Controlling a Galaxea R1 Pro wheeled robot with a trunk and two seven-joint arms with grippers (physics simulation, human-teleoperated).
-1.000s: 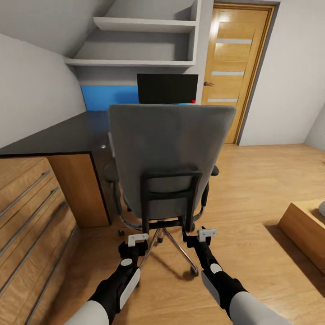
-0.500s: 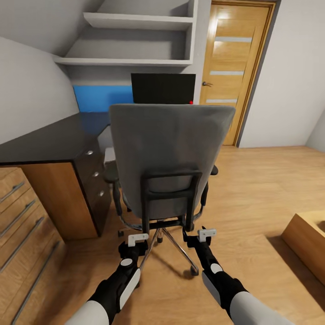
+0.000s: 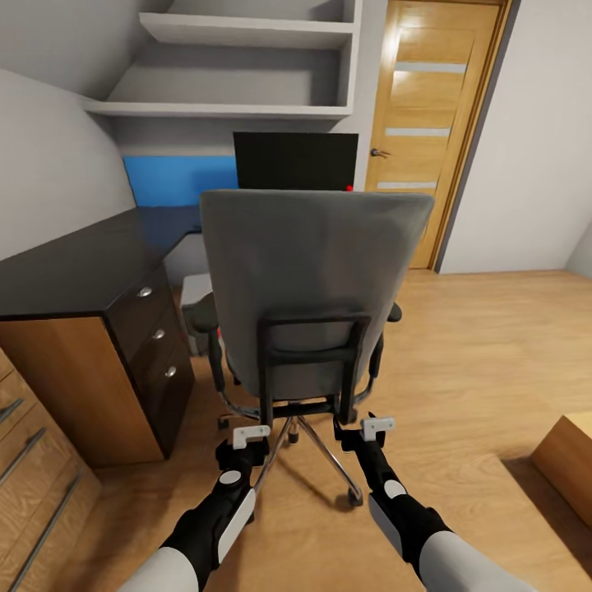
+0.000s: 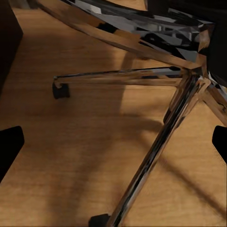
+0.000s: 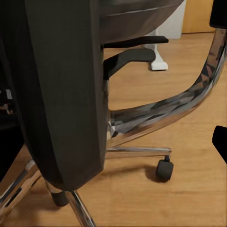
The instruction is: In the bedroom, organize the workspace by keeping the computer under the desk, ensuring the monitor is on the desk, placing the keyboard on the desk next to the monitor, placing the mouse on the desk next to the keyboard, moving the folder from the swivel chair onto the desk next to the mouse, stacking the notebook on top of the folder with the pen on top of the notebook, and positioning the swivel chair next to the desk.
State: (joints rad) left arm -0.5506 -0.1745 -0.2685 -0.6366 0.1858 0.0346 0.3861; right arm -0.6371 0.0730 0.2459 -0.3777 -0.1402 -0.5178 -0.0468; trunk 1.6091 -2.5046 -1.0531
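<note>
Chair: the grey padded swivel chair [image 3: 316,279] with black armrests and a chrome star base stands back-on to the robot, right in front of it, just beside the drawer end of the desk.
Desk: the long black-topped corner desk [image 3: 78,267] runs along the wall, black drawers with round silver knobs [image 3: 156,333] facing the chair.
Monitor: the wide black flat screen [image 3: 294,160] sits on the desk beyond the chair, red dot at its lower right corner just clearing the backrest.
Computer: a small grey case [image 3: 196,298] shows low between the drawers and the chair; mostly hidden.
Left claw: the left gripper [image 3: 251,435] hovers low behind the chair base, released, fingers spread wide, chrome legs [image 4: 161,137] and wooden floor [image 4: 71,156] between them, grasping nothing.
Right claw: the right gripper [image 3: 376,426] hangs level with it near the black back bracket [image 5: 66,94]; fingers spread, empty.
Background: blue wall panel [image 3: 177,179], grey shelves [image 3: 247,33], wooden door [image 3: 427,123].
</note>
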